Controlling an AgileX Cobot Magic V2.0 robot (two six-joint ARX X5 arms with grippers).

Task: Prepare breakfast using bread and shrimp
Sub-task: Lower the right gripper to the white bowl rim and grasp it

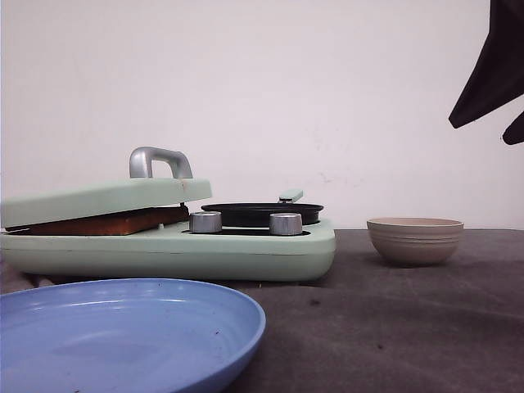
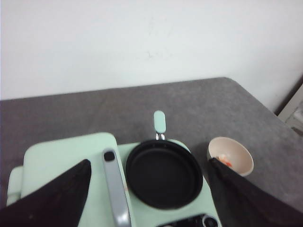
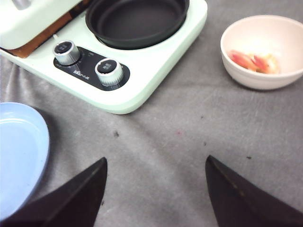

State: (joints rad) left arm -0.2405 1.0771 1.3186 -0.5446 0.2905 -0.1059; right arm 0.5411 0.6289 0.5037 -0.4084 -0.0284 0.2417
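From the front we see the bread point(image 1: 106, 223) pressed under the breakfast maker's lid point(image 1: 102, 199). Over the pan point(image 2: 163, 172), our left hand point(image 2: 149, 189) gapes wide, holding nothing. Ahead of our right hand point(image 3: 154, 189), equally spread and empty, the shrimp point(image 3: 254, 62) lie in the bowl point(image 3: 265, 80); we should descend squarely over them.
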